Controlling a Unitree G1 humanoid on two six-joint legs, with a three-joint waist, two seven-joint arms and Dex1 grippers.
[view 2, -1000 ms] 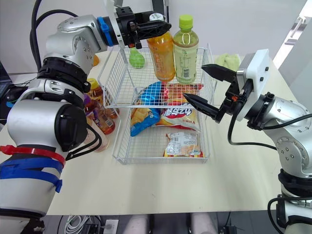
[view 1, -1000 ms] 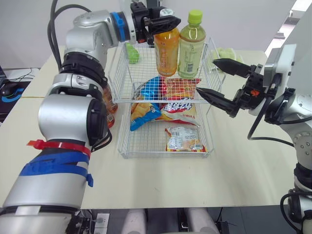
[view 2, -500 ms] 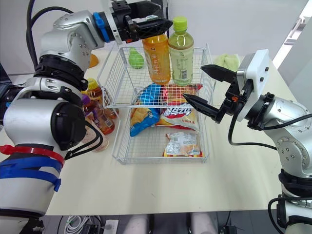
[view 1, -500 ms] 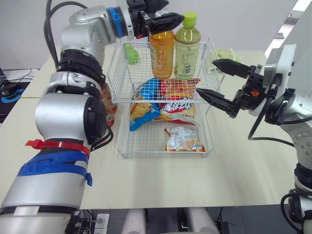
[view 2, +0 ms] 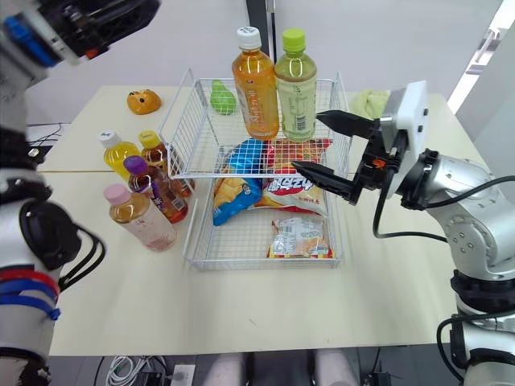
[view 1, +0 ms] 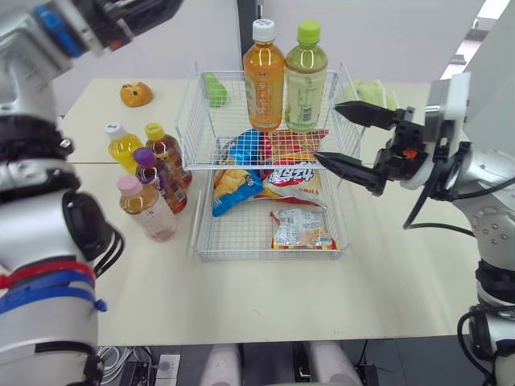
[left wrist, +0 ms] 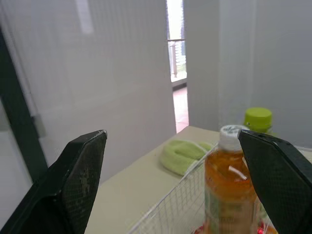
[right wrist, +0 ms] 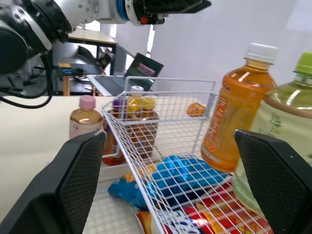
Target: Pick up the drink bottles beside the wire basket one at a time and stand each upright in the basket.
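- Up at the robot's far left, the left gripper (left wrist: 170,139) hangs well above the cream table (view 1: 282,310) on a raised arm, its black fingers spread wide and empty.
- The right gripper (view 1: 328,133) reaches in from the right at the right wall of the white wire basket (view 1: 269,256), fingers parted, gripping nothing.
- The orange drink bottle with a white cap (view 1: 265,76) and the pale green bottle with a lime cap (view 1: 306,80) stand upright side by side at the basket's far end.
- Four small capped bottles (view 1: 146,211) stand clustered on the table just left of the basket.
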